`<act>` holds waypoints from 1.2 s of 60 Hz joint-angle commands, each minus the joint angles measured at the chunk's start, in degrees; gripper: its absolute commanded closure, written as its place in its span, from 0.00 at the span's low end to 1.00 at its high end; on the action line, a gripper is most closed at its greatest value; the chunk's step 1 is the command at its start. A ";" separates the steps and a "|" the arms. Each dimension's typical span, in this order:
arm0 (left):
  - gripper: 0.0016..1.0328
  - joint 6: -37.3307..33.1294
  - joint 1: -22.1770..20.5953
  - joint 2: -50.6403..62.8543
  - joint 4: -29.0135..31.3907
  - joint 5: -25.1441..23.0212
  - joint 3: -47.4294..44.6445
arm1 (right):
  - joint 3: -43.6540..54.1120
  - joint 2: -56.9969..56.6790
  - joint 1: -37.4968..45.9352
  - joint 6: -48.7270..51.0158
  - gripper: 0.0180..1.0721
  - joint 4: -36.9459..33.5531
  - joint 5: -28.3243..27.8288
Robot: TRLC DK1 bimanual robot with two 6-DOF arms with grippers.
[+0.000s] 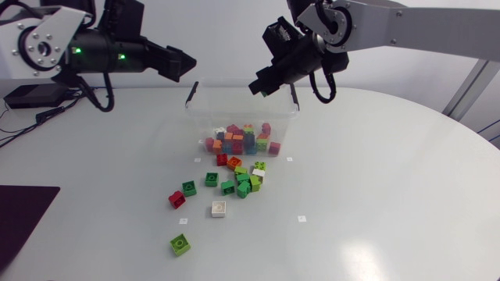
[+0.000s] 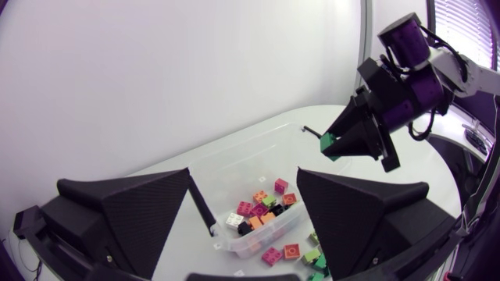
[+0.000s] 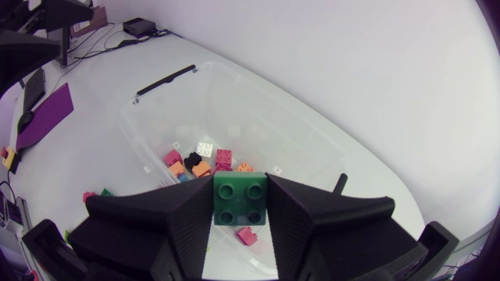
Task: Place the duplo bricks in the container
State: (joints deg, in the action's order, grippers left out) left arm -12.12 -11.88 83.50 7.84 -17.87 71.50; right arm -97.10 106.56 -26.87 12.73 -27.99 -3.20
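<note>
A clear plastic container (image 1: 205, 117) stands at the table's middle back with several coloured duplo bricks (image 1: 244, 139) in it. More loose bricks (image 1: 238, 182) lie on the table in front of it, among them a red one (image 1: 177, 199), a white one (image 1: 219, 208) and a light green one (image 1: 180, 244). My right gripper (image 1: 261, 86) hangs over the container's far rim, shut on a dark green brick (image 3: 241, 198), which also shows at its tip (image 2: 330, 146). My left gripper (image 1: 187, 67) is above the container's left end, open with nothing between its fingers (image 2: 141, 204).
A black box with cables (image 1: 31, 95) sits at the back left, and a dark mat (image 1: 22, 222) lies at the left edge. The container carries black latches (image 1: 192, 93) at both ends. Bare table spreads to the right and front.
</note>
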 commanded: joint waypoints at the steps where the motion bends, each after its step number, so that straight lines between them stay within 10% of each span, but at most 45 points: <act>1: 0.06 -3.52 1.42 -3.08 1.57 0.11 -5.50 | -2.92 2.77 0.24 -1.57 0.75 1.01 0.04; 25: 0.07 -19.43 3.09 -9.85 11.59 -0.24 -18.42 | -11.45 12.88 1.56 -1.31 0.71 0.13 1.09; 41: 0.07 -25.59 0.19 -9.50 18.97 6.00 -20.35 | -17.60 16.40 1.74 -0.16 0.08 -4.27 2.24; 72: 0.11 -24.44 -4.73 0.96 24.60 14.62 -21.41 | 3.76 -4.17 -2.39 6.78 0.06 -4.53 0.57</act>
State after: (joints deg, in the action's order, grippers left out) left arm -36.25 -15.97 81.95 31.64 -4.10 52.14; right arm -98.04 105.43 -28.08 16.75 -32.38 -1.93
